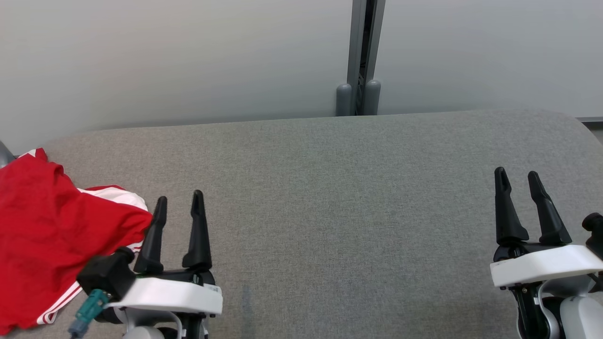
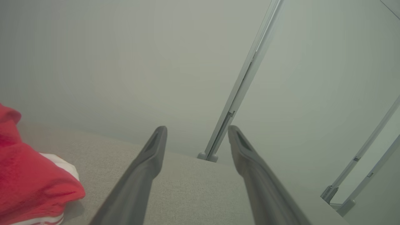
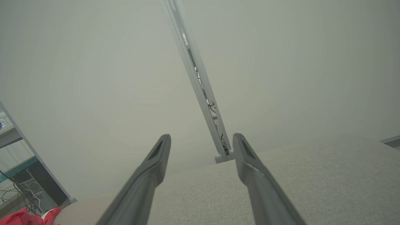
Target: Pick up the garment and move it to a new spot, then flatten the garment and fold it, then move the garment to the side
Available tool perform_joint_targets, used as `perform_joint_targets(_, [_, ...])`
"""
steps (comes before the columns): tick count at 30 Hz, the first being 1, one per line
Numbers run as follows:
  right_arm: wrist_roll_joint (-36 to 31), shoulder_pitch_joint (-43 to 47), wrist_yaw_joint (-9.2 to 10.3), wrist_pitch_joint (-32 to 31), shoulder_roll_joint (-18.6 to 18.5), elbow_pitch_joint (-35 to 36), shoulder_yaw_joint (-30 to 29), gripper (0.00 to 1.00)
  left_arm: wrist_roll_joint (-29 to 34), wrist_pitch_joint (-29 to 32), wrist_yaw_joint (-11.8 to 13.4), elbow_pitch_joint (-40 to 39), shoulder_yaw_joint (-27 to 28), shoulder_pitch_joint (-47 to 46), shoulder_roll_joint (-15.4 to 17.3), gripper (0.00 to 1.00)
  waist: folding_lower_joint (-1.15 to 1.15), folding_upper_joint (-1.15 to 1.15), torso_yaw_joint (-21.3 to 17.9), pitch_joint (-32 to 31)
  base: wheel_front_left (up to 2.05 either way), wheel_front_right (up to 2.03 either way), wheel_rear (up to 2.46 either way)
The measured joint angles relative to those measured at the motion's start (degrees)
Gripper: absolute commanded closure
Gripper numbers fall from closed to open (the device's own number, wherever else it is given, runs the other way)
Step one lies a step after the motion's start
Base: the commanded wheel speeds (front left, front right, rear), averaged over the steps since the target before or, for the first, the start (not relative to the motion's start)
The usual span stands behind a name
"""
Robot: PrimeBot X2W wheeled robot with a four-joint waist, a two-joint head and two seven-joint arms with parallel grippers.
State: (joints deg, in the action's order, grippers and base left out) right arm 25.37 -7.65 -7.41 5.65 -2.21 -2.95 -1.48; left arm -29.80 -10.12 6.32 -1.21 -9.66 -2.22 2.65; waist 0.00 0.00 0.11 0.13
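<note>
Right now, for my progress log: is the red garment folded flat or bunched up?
Bunched up: the red garment lies heaped unevenly at the left of the gray surface, white stripes curving.

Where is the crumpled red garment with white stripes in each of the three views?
Head view: the red fabric garment with white stripes is at the left edge, lying on the grey fabric table.
Left wrist view: the garment is at the lower left edge.
Right wrist view: a small piece of the garment is in the bottom left corner.
Shared landmark: the grey metal post behind the table's far edge.
</note>
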Motion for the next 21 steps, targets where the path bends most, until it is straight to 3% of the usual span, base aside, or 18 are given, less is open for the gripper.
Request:
perform_joint_targets(12, [-5.4, 0.6, -0.01, 2.4, -0.1, -4.8, 1.9, 0.00, 9.4, -1.1, 5.9, 7.5, -6.6, 0.8, 2.4, 0.00, 0.00, 0.00, -0.5, -0.4, 0.00, 0.00, 0.00])
perform_joint_targets(21, [-8.7, 0.5, -0.01, 4.0, -0.2, -7.1, 2.9, 0.00, 11.4, -2.0, 7.3, 8.5, -8.0, 0.8, 2.5, 0.00, 0.00, 0.00, -0.2, -1.0, 0.00, 0.00, 0.00])
